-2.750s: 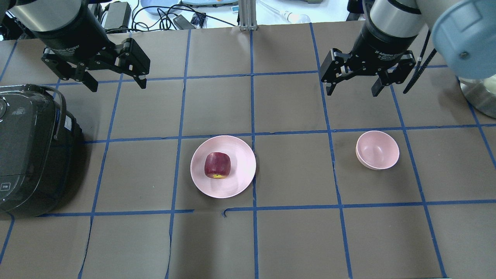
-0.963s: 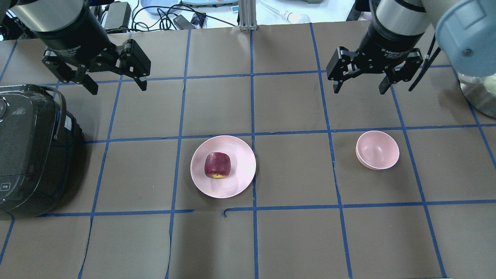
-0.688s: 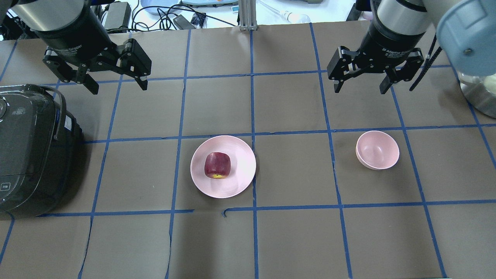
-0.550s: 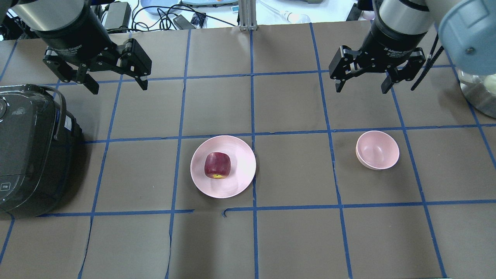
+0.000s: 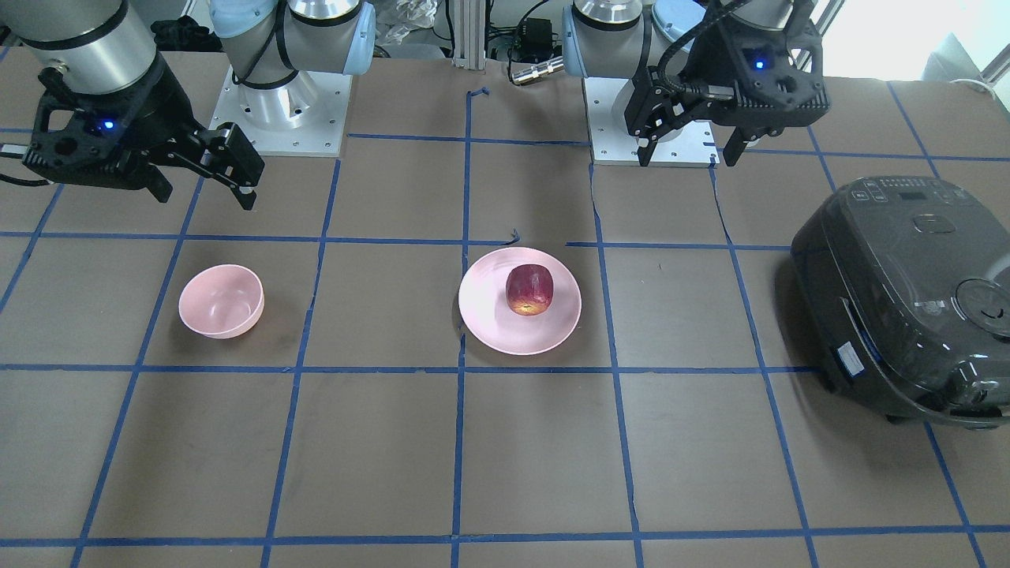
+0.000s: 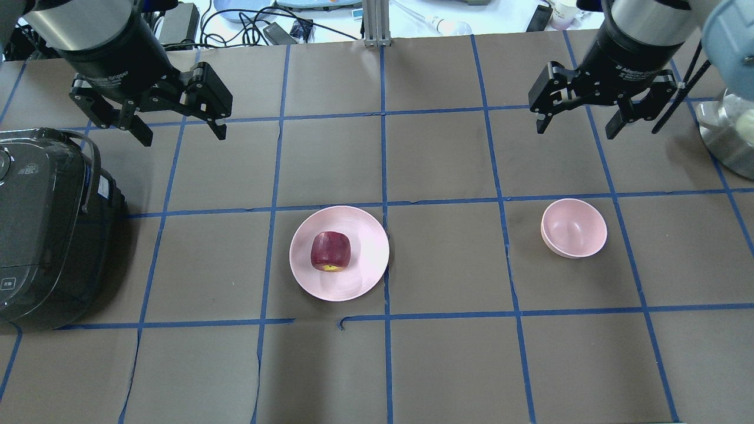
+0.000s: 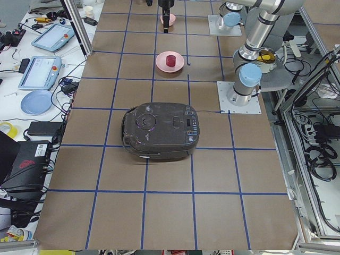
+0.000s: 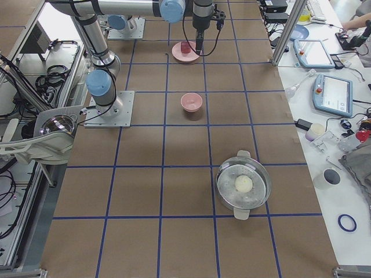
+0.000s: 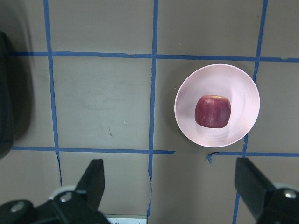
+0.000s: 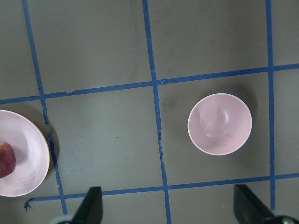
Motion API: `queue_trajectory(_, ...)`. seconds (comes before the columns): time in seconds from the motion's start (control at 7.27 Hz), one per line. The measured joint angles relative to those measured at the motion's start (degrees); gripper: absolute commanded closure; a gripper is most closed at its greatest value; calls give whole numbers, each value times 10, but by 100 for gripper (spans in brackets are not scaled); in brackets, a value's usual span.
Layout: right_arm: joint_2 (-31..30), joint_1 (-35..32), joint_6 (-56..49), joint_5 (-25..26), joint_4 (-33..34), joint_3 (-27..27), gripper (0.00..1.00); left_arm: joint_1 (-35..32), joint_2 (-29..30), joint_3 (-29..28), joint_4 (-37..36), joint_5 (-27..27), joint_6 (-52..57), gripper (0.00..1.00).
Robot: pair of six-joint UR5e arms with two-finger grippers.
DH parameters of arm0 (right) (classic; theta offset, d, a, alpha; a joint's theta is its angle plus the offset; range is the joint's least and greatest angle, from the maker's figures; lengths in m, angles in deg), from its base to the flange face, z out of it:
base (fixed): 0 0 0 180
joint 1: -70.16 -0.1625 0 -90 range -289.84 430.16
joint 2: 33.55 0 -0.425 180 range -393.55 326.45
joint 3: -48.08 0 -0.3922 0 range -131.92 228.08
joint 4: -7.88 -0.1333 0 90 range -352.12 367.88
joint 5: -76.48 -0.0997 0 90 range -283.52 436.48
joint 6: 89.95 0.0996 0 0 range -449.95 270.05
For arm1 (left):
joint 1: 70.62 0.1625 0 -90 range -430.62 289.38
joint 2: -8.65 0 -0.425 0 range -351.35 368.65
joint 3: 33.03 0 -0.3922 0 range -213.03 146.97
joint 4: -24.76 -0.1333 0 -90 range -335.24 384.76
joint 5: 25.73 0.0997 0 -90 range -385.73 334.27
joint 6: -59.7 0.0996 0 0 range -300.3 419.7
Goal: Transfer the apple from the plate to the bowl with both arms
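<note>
The apple point(image 6: 331, 251) is sitting on the plate point(image 6: 370, 244), a touch off its middle, and the bowl point(image 6: 574, 228) is standing empty well apart, over on the right arm's side. Both pincers are hanging above the table with jaws spread wide and nothing in them, the left gripper point(image 6: 182, 132) nearer the plate and the right gripper point(image 6: 576, 131) nearer the bowl. I'd say the left one is setting up the pick. It wants to be centring straight over the apple, dropping with a finger on either side of the widest part, stopping short of the plate, and closing gently, since a round, smooth fruit is likely to roll or squirt out.
</note>
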Motion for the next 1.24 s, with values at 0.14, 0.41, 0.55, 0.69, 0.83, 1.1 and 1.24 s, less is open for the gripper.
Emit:
queue_trajectory(0.14, 5, 25, -15, -1, 1, -1, 0, -8, 8, 3, -2, 0, -13, 0)
queue_trajectory(0.41, 39, 77, -79, -4, 16, -3, 0, -46, 31, 43, -47, 0, -47, 0)
queue_trajectory(0.55, 67, 98, -105, -4, 43, -10, 0, -66, 49, 88, -113, 0, -76, 0)
queue_trajectory(0.69, 94, 110, -116, -3, 84, -29, 0, -86, 70, 147, -201, 1, -97, 0)
queue_trajectory(0.83, 113, 116, -121, -4, 143, -64, 0, -103, 89, 202, -281, 1, -110, 0)
queue_trajectory(1.1, 131, 119, -131, -5, 263, -173, 0, -136, 125, 270, -369, 1, -131, 0)
queue_trajectory(1.24, 133, 120, -153, -3, 297, -220, 0, -149, 143, 287, -399, 1, -135, 0)
